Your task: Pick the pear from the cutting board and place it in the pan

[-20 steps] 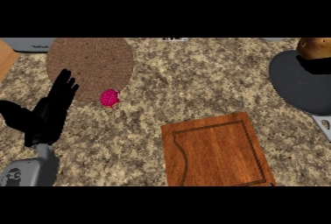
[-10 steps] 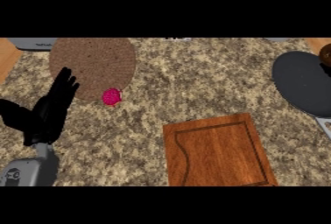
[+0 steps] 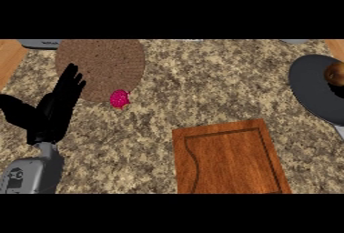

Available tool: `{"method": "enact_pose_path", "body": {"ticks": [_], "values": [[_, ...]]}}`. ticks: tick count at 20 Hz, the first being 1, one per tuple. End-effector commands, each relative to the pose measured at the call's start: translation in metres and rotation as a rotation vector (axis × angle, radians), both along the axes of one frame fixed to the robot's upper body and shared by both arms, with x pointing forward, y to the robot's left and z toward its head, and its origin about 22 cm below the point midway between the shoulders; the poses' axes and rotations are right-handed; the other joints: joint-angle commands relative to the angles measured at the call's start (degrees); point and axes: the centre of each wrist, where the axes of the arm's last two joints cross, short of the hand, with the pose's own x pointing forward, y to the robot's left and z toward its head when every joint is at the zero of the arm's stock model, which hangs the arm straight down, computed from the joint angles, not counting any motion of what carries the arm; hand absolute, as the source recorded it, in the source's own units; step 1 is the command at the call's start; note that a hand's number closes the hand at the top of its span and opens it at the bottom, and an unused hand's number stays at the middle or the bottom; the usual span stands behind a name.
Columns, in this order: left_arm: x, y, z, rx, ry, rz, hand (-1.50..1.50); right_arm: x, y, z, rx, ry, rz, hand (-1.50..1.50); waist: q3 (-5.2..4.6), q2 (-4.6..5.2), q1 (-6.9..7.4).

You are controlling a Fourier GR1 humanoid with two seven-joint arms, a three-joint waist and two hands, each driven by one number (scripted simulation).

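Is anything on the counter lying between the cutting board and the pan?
Nothing visible does. Only bare counter lies between the cutting board and the pan. A brown object, apparently the pear, already sits in the pan at the view's right edge.

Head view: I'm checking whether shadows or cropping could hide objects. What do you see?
Head view: the lighting is even and without glare; the left hand casts no clear shadow on the counter; the pan and the brown pear in it are cropped at the right edge.

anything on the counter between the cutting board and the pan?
Head view: nothing; only bare speckled counter separates the cutting board from the pan.
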Motion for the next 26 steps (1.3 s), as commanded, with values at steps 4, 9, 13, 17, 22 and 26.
{"method": "enact_pose_path", "body": {"ticks": [4, 9, 13, 17, 22, 26], "values": [[-0.001, -0.003, -0.006, -0.010, -0.019, -0.022, 0.00, -0.011, -0.017, -0.013, 0.221, 0.119, -0.135, -1.50, 0.10, 0.51, 1.06], [-0.001, -0.005, -0.002, -0.005, -0.004, -0.001, 0.00, -0.022, -0.020, -0.033, 0.272, 0.114, -0.067, -1.50, 0.18, 0.35, 0.78], [0.003, -0.012, -0.006, 0.003, -0.002, 0.002, 0.00, -0.023, -0.031, -0.017, 0.377, -0.061, -0.013, -1.50, 0.21, 0.26, -0.27], [-0.002, 0.011, -0.007, -0.013, -0.005, 0.032, 0.00, -0.034, -0.045, -0.015, 0.575, -0.194, -0.027, -1.50, 0.11, -0.20, -0.90], [-0.014, 0.006, -0.020, 0.007, 0.017, 0.044, 0.00, -0.091, -0.098, -0.010, 0.741, -0.278, -0.003, -1.50, 0.17, -0.44, -1.93], [0.000, -0.002, -0.001, -0.012, 0.003, 0.031, 0.00, -0.116, -0.115, -0.011, 0.833, -0.333, 0.078, -1.50, 0.15, -0.44, -2.10]]}}
